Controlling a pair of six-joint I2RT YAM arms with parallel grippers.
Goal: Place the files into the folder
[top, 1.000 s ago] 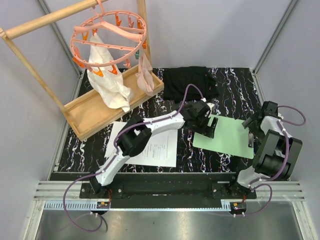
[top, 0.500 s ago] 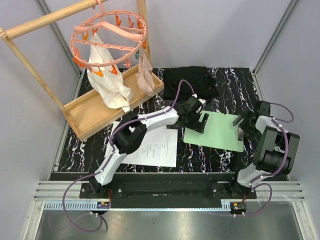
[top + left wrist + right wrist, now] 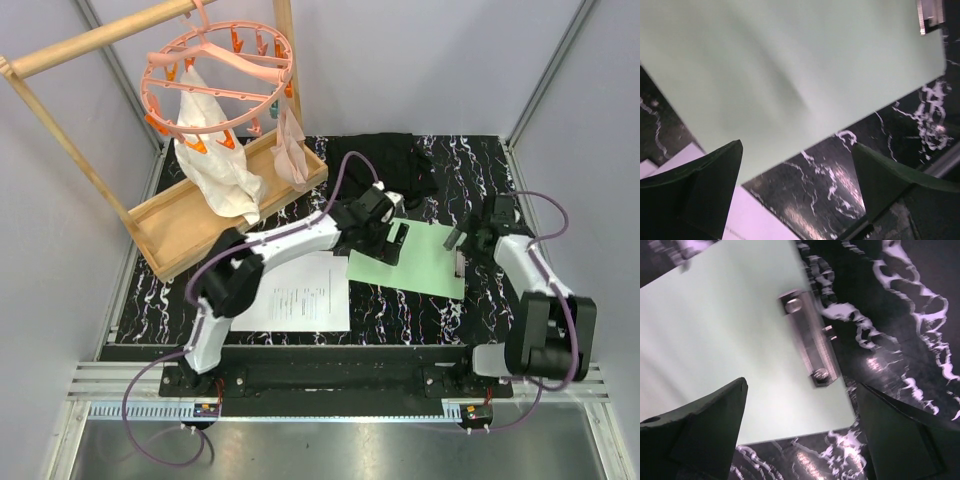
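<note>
The pale mint-green folder [image 3: 415, 262] lies flat on the black marbled table, right of centre. Its metal clip [image 3: 807, 335] sits at its right edge and also shows in the left wrist view [image 3: 930, 15]. The white printed files [image 3: 295, 292] lie flat just left of the folder, and a corner of them shows in the left wrist view [image 3: 750, 222]. My left gripper [image 3: 393, 243] is open and empty over the folder's left part [image 3: 790, 75]. My right gripper [image 3: 456, 250] is open and empty over the folder's right edge [image 3: 715, 330], near the clip.
A black folded cloth [image 3: 385, 162] lies behind the folder. A wooden tray [image 3: 165, 235] with a rack stands at the back left, with a pink peg hanger [image 3: 215, 60] and white cloths [image 3: 215, 165] hanging over it.
The folder has slid left across the table and now lies next to the files. Both grippers have moved left with it, staying open.
</note>
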